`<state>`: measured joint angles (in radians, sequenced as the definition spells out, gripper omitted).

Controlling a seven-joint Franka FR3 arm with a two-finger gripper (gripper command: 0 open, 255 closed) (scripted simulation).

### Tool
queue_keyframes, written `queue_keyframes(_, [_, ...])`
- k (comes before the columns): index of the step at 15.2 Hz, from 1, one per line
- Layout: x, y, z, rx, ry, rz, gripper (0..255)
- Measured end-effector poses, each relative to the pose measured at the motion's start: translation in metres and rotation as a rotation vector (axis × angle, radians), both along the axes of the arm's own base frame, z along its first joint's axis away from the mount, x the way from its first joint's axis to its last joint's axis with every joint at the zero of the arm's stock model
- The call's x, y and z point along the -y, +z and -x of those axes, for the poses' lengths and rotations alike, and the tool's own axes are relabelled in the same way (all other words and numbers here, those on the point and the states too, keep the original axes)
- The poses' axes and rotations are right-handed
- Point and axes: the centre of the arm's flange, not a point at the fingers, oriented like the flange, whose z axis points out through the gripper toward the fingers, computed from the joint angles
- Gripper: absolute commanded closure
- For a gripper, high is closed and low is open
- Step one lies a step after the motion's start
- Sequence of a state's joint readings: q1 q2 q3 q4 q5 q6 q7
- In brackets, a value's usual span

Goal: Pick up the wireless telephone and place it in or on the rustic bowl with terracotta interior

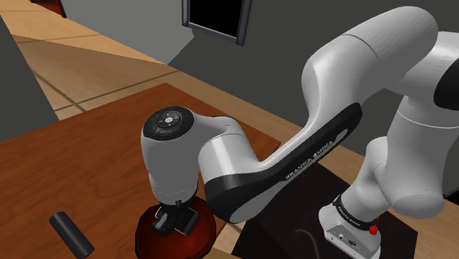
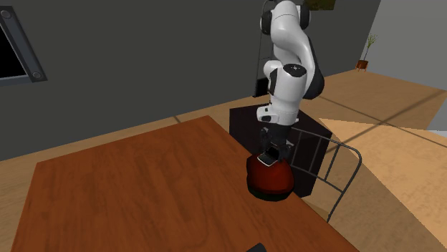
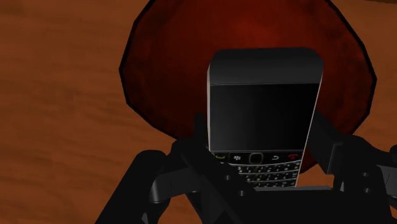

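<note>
The phone (image 3: 264,114) is a black slab with silver edging, a dark blank screen and a small keypad with green and red call keys. Its long axis runs along the fingers, keypad end at the palm and top end pointing away, down at the bowl (image 3: 165,63). The gripper (image 3: 261,147) clasps it by its long sides, jaws closed to the phone's width. The bowl below is dark red inside and stands near the wooden table's (image 1: 88,154) edge. A black cylinder (image 1: 70,234) lies nearby.
</note>
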<state>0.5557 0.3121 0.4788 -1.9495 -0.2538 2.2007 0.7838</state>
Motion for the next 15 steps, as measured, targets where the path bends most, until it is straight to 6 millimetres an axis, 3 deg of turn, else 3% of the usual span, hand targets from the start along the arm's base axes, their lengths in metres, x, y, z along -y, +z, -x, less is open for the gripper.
queue_keyframes(15, [-0.003,-0.07,0.004,0.0,-0.002,0.001,255])
